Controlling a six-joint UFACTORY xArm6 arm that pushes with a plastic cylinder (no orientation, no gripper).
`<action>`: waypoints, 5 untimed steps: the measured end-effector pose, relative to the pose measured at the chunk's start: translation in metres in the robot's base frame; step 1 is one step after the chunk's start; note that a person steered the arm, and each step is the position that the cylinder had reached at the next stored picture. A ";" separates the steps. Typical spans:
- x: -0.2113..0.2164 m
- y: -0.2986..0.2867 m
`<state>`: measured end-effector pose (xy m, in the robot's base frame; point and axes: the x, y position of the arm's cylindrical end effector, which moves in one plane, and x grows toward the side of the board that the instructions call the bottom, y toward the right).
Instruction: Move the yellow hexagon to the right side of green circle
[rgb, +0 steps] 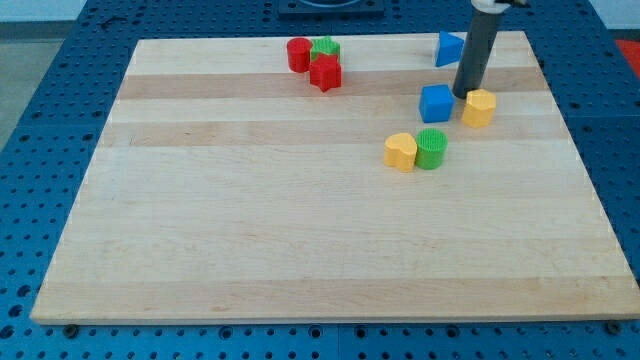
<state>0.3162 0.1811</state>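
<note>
rod: dark grey, straight, cylindrical | my tip (464, 95): blunt, plain

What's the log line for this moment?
tip between blue cube and yellow hexagon | hexagon up-right of green circle | not placed

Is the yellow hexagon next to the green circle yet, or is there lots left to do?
Not yet. My tip sits just left of the yellow hexagon, between it and the blue cube. The green circle is lower down, touching a yellow heart on its left. What's left: pushing the hexagon down the board until it sits on the circle's right side.
</note>
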 end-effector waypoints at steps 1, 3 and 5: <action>0.000 0.019; 0.055 0.016; 0.084 0.017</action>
